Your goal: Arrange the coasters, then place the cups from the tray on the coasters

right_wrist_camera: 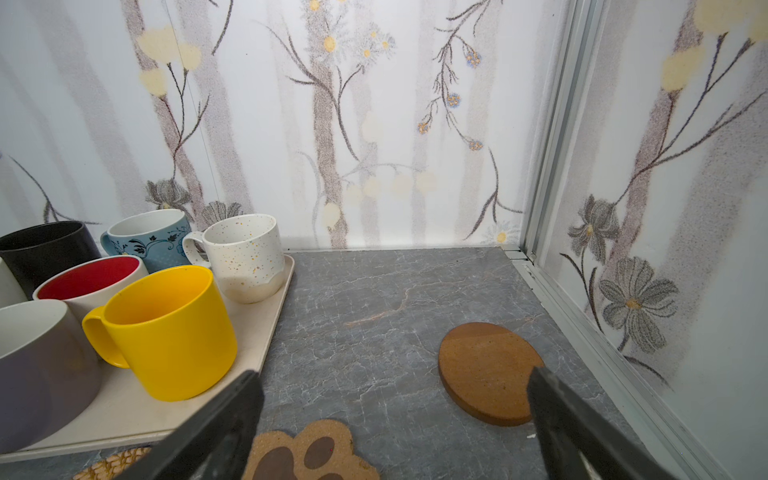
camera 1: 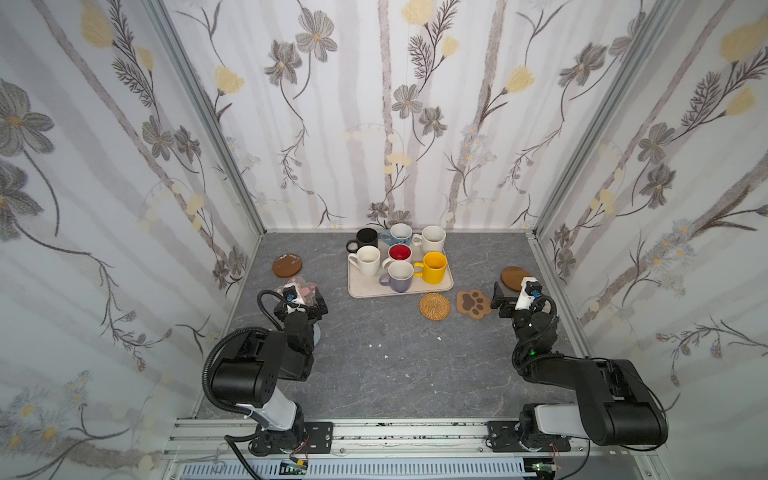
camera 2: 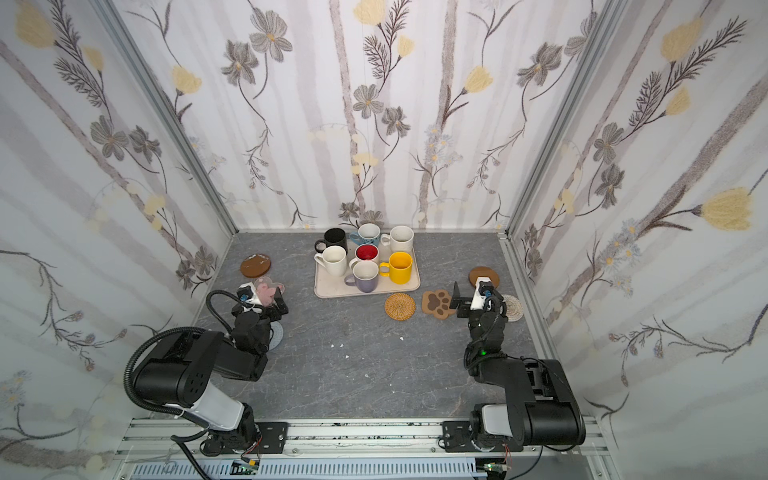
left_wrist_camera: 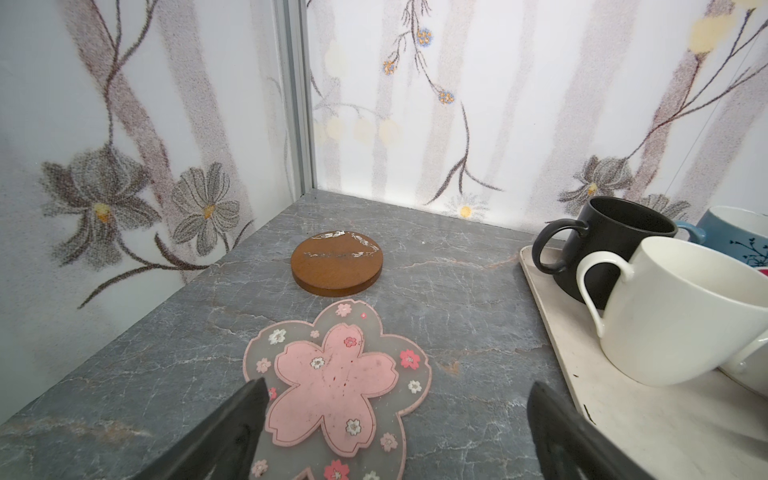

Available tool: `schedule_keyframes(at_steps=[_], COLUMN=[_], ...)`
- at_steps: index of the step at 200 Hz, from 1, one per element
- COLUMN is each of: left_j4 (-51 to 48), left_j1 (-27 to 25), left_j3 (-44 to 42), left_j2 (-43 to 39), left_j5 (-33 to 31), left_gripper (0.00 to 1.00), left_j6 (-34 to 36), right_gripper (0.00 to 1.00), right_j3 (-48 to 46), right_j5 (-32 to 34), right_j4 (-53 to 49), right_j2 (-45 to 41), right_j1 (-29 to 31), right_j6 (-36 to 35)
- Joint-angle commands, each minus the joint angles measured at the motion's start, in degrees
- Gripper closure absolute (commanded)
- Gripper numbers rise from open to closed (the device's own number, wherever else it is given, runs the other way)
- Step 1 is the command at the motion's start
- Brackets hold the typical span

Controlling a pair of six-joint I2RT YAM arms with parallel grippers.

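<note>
Several cups stand on the cream tray (camera 1: 362,292) at the back middle, among them a black cup (camera 1: 367,239), a yellow cup (camera 1: 434,267) and a lavender cup (camera 1: 400,277). Coasters lie around the tray. At the left are a brown disc (camera 1: 287,265) and the pink blossom (left_wrist_camera: 332,386). At the right are a rattan round (camera 1: 435,306), a paw (camera 1: 473,303) and a second brown disc (right_wrist_camera: 486,370). My left gripper (left_wrist_camera: 399,390) hovers open over the blossom's near part. My right gripper (right_wrist_camera: 395,382) stands open above bare table between the paw and the disc.
A grey-blue crochet round (camera 2: 277,334) lies half hidden under my left arm. A white woven round (camera 2: 515,308) shows beside my right arm. The flowered side walls stand close to both outer discs. Small white crumbs (camera 1: 379,345) dot the grey table's middle.
</note>
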Motion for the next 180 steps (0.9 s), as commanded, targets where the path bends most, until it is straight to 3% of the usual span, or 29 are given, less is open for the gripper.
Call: schedule_keyframes(at_steps=[1, 28, 52, 105, 141, 180], left_j4=[3.4, 4.7, 5.2, 5.8, -0.8, -18.6], left_j1=[-0.2, -0.5, -0.7, -2.7, -4.3, -6.5], left_j3=[-0.4, -1.0, -1.5, -3.3, -4.1, -0.1], left_j2=[-0.1, -0.1, -0.3, -5.4, -15.7, -31.0], left_j5=[-0.6, -0.4, -0.7, -6.3, -6.5, -4.7], left_gripper=[0.0, 0.0, 0.0, 0.0, 0.0, 0.0], left_j6=[1.2, 1.6, 1.8, 3.0, 4.4, -2.4], right_gripper=[0.0, 0.0, 0.0, 0.0, 0.0, 0.0], right_j3=[-0.4, -1.4, -3.8, -8.8, -5.5, 0.2], right_j5=[4.6, 7.1, 13.3, 22.1, 23.4, 25.7], right_j4=[3.5, 5.4, 10.2, 15.2, -10.0, -36.1], right_j2=[-0.3, -0.4, -0.6, -6.8, -25.8, -47.2], right_j1=[0.7, 1.6, 3.3, 7.2, 8.5, 8.4], right_j6=[-0.9, -1.3, -1.2, -3.1, 0.4, 5.7])
